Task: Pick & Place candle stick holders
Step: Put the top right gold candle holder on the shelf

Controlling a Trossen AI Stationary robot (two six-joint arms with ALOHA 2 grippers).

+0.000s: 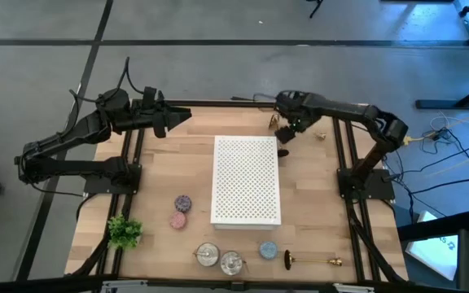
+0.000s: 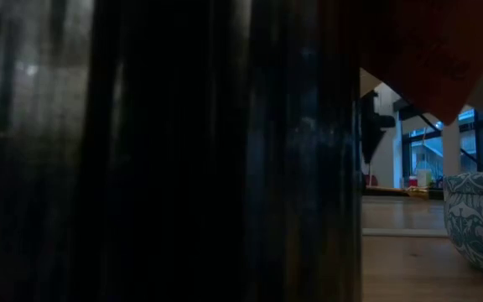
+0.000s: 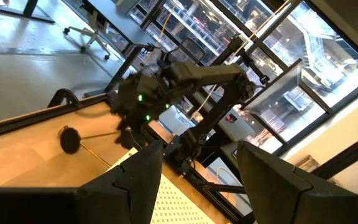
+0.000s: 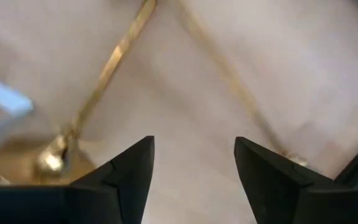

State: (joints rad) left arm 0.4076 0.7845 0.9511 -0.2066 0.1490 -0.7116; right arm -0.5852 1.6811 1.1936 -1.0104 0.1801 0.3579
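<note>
The bench (image 1: 153,187) carries one candlestick (image 1: 309,261) lying at the near edge, and two more candlesticks lying far right under the right gripper (image 1: 287,130). These can roll away if a finger pushes them. Right jaws hover half open, empty; the left gripper (image 1: 177,120) waits far left, half open.

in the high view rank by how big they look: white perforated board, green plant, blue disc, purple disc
1. White perforated board, by far the largest.
2. Green plant.
3. Blue disc and purple disc: these look about the same size from above, so I would not rank one over the other.
</note>
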